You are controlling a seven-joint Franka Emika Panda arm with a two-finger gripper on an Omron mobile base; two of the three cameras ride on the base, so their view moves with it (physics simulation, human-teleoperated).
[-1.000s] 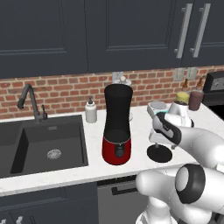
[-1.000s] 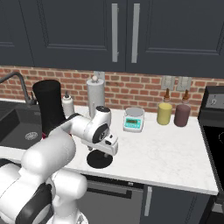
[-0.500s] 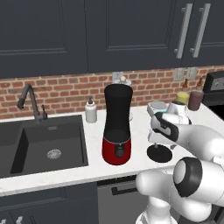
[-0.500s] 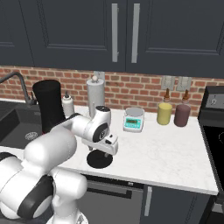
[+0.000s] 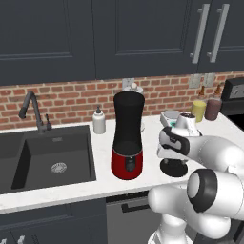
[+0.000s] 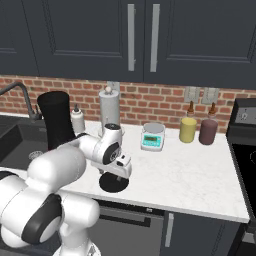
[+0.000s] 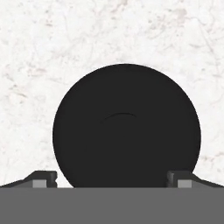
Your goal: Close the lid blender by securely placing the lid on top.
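- Lid (image 7: 127, 127) flat on counter (image 6: 190, 175), right of blender (image 5: 127, 138), near front edge.
- Gripper (image 7: 111, 180) directly above lid, fingers spread wide, holding nothing, tips straddling disc.

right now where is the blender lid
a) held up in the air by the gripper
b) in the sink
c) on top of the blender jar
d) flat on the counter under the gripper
d: the lid lies flat on the white counter, to the right of the blender, with the open gripper just above it.
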